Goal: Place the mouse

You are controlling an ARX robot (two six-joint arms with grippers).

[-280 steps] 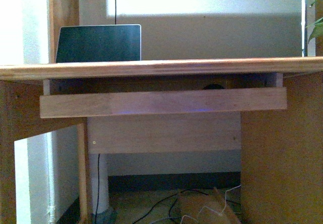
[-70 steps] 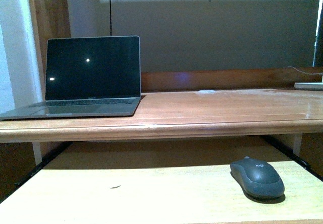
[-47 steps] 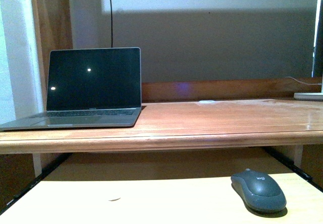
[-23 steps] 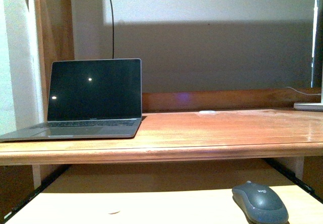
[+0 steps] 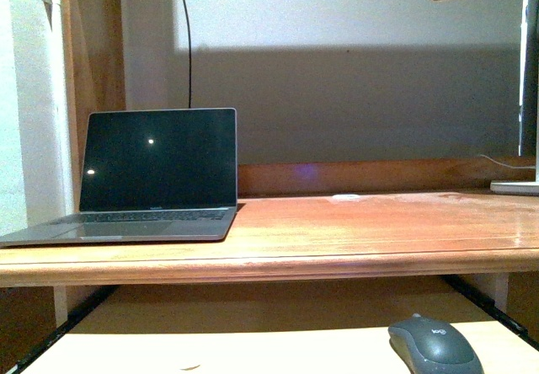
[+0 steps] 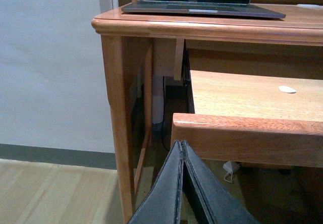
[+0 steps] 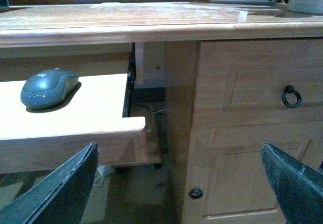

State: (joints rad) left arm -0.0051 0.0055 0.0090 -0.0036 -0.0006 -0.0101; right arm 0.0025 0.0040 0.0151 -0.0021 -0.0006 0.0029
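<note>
Resting mouse (image 5: 434, 346), near tray (image 5: 253, 350) right edge

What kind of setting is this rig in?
Probably a home office or study: a wooden desk with an open laptop on top, a mouse on its pull-out tray, and drawers at the side.

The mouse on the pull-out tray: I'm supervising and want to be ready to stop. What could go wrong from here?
The mouse is a smooth dome, so the open right gripper might let it slip. That gripper hangs in front of the front rail of the tray and could strike it when moving forward. The shut left gripper sits in front of the same rail, and a bump may jolt the tray.
</note>
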